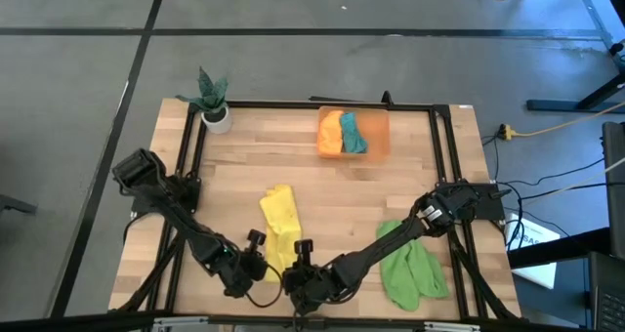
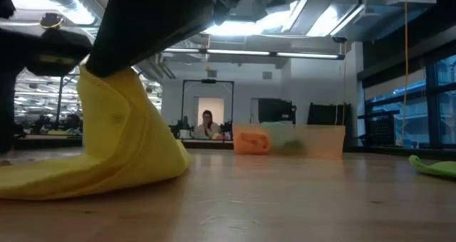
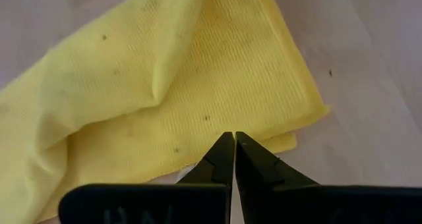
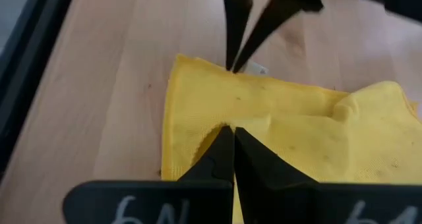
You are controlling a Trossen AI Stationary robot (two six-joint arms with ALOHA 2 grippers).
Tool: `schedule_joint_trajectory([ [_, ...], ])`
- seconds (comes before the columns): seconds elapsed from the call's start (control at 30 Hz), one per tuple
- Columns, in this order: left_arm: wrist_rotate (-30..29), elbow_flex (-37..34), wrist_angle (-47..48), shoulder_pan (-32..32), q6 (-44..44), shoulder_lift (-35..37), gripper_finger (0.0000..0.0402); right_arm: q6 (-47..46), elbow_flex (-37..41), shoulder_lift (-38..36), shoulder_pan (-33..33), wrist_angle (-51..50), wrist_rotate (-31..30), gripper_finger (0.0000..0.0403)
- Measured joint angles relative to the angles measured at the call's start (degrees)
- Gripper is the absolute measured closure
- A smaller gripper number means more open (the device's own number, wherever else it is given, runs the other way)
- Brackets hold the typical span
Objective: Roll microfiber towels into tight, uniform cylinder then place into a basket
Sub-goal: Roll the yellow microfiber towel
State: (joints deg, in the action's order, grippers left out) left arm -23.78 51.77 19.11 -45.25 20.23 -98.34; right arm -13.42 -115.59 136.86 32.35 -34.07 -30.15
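From above I see the yellow towel lying mid-table with both tools at its near end, left tool and right tool. My wrist views show the grip: each tool is pinched fully closed on the towel's edge. Low view shows that end lifted off the table. The basket sits far, holding orange and teal towels; green towel lies right

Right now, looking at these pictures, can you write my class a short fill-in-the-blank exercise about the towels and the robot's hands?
1. Both hands, the left hand and the right hand, pinch the ____ towel.
2. The basket holds an orange towel and a ____ one.
3. The green towel lies flat on the ____.

Answers: yellow; teal; table
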Motion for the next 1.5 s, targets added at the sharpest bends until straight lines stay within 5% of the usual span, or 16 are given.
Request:
schedule_joint_trajectory([
  [0.4,1.4,0.2,-2.5,1.5,-0.4,-4.9,0.0395,3.4,0.0,0.0,-2.0,5.6,4.7,0.04],
  [1.5,3.4,-0.4,-4.7,0.9,-5.6,-1.9,0.0395,13.7,1.4,1.7,-7.6,17.7,18.7,0.04],
])
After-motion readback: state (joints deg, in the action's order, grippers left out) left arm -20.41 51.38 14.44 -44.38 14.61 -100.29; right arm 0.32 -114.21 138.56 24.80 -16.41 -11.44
